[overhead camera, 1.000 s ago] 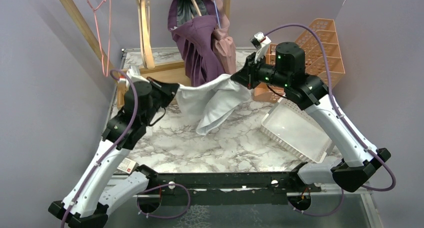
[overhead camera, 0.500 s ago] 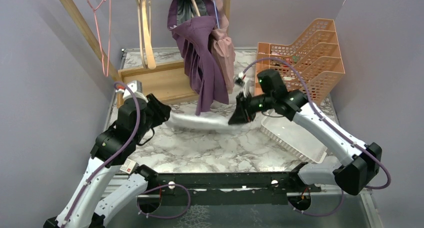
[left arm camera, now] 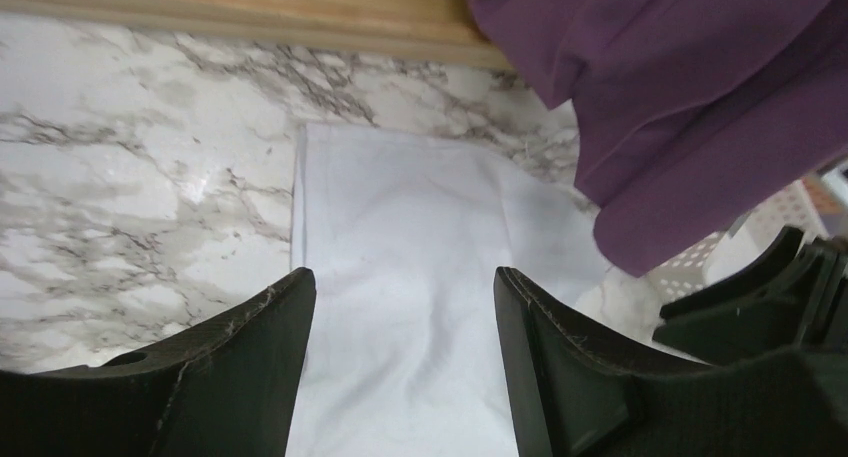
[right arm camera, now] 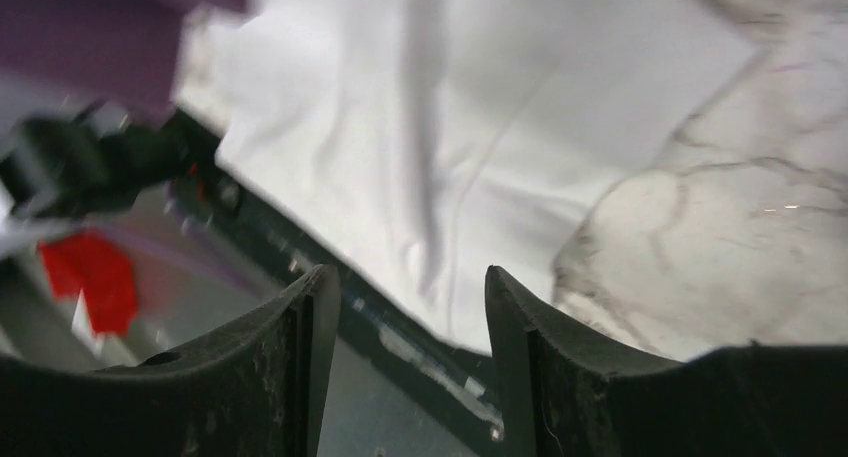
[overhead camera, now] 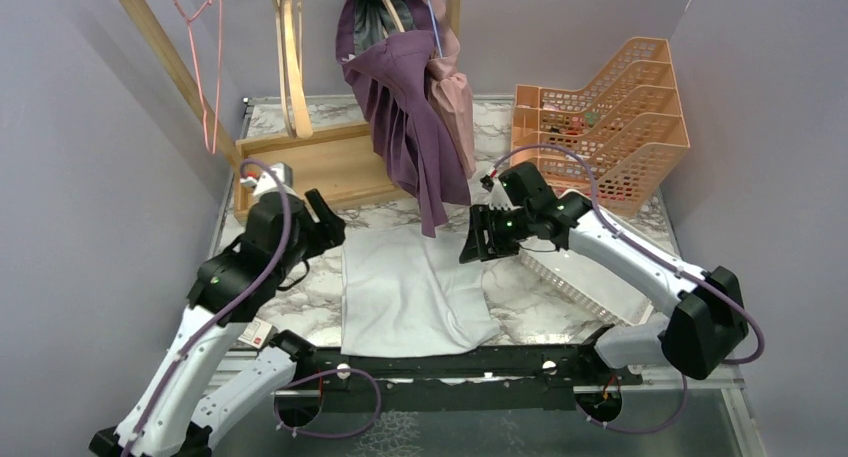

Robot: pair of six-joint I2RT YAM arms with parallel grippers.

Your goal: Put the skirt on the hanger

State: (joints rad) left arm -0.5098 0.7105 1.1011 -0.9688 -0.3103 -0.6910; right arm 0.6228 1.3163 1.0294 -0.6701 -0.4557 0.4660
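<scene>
Both left hand [overhead camera: 325,217] and right hand [overhead camera: 478,239] now gape empty; skirt [overhead camera: 410,287] released flat on desk [overhead camera: 310,299], ready for hanger [overhead camera: 291,77].

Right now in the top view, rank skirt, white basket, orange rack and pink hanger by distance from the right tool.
1. skirt, just left of the right tool
2. white basket, to its right
3. orange rack, back right
4. pink hanger, far back left

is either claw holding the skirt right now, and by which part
Nothing is held. The white skirt lies spread flat on the table. The left claw and the right claw are both open near its far corners, gripping nothing.
</scene>
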